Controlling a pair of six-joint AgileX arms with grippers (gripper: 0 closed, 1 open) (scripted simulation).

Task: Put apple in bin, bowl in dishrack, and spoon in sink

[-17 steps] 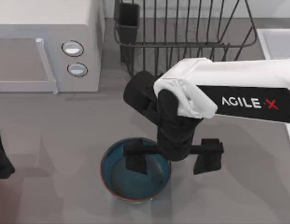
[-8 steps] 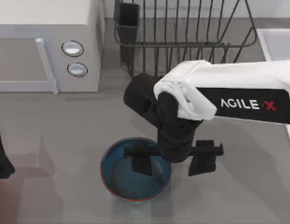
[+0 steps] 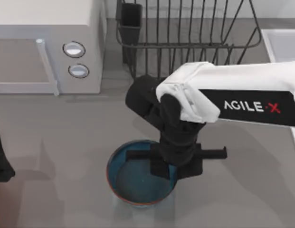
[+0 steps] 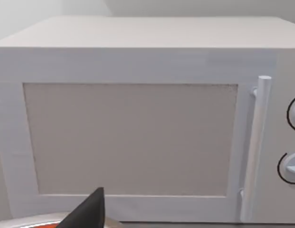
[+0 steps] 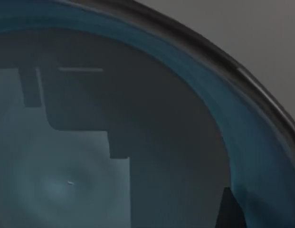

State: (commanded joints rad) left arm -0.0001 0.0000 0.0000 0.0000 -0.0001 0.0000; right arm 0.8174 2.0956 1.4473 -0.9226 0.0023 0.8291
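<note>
The right tool straddles the right rim of the bowl, one finger inside and one outside, drawn in close on the wall, a pinch that suits a thin, smooth, glazed edge before lifting toward the dishrack at the far side. The bowl, deep teal with an orange-brown lip, sits on the matte grey bench near the front centre. The left tool is parked at the left edge; I cannot tell its opening.
</note>
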